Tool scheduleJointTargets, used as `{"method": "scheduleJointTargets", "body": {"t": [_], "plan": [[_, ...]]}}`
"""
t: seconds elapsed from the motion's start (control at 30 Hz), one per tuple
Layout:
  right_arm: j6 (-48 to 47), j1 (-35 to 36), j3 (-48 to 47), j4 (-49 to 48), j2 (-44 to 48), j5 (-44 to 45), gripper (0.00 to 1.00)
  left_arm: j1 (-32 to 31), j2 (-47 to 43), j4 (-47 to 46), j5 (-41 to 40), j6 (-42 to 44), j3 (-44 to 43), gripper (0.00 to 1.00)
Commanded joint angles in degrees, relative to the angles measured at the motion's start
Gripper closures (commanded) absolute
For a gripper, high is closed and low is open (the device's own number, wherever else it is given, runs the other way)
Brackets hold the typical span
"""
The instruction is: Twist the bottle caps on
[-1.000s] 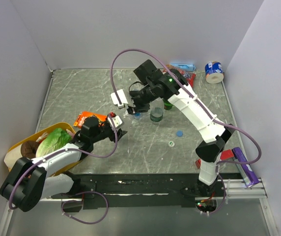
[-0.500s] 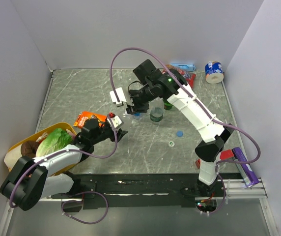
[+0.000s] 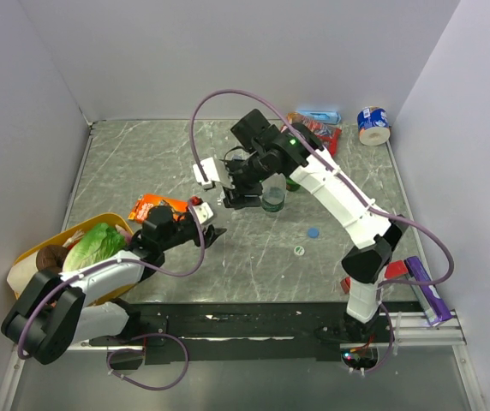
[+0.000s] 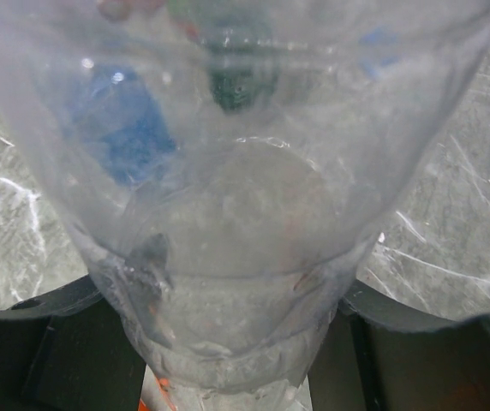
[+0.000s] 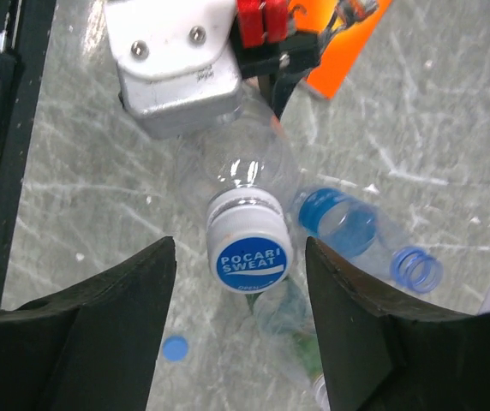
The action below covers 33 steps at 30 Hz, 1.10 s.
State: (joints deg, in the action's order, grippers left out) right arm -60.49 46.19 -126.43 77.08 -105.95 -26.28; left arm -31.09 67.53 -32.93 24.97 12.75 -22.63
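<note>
My left claw (image 3: pixel 209 226) is clamped on the body of the clear bottle (image 5: pixel 247 175), with the neck pointing up at the right wrist camera. The left wrist view is nearly all bottle wall, with the black fingers (image 4: pixel 52 312) hugging it on both sides. My right claw (image 5: pixel 239 250) is spread apart and hangs directly over the neck. The blue-and-white cap (image 5: pixel 249 259), printed POCARI SWEAT, sits on the bottle mouth. It's centred between the right fingers (image 5: pixel 99 342), with a gap showing on each side, so there's no contact. Can't tell how far it's threaded. In the top view the right claw is just far and right of the left claw, around the middle of the worktop (image 3: pixel 142 163). The plain blue cap (image 3: pixel 313 231) lies loose on the worktop, right of and nearer than the right claw. The green-rimmed cap (image 3: pixel 298 250) is a little nearer than that, and both are well apart from either claw. A clear bottle with a green label lies just right of the right claw. The label is mostly hidden by my right arm.
</note>
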Motion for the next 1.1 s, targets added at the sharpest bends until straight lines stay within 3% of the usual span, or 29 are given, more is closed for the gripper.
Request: {"method": "scheduleJointTargets", "body": {"t": [0.0,0.13,0.23,0.4,0.57,0.7,1.07], "plan": [[0.7,-2.5,2.6,7.1,5.5,1.9,0.30,-0.2,-0.3,0.2,4.5,0.7,-3.6,0.99],[-3.1,-10.4,8.0,8.6,11.1,-0.3,0.30,-0.1,-0.7,4.4,8.3,3.1,-4.7,0.99],[-7.8,-11.0,13.0,2.9,17.8,-0.4,0.32,-0.2,0.1,9.6,12.8,7.4,-7.1,0.99],[-17.5,-6.1,18.6,-3.8,24.9,-2.5,0.33,-0.2,2.6,15.9,16.4,13.4,-10.8,0.99],[-26.7,-0.9,30.1,-9.4,32.4,-3.7,0.31,-0.1,4.5,21.6,17.9,17.3,-14.5,0.99],[-29.9,0.1,34.2,-12.3,33.5,-4.2,0.30,-0.2,4.9,25.1,18.3,20.3,-16.0,0.99],[-33.5,0.3,30.1,-11.0,28.8,-6.1,0.34,-0.9,5.9,30.2,19.3,24.6,-18.1,0.99]]}}
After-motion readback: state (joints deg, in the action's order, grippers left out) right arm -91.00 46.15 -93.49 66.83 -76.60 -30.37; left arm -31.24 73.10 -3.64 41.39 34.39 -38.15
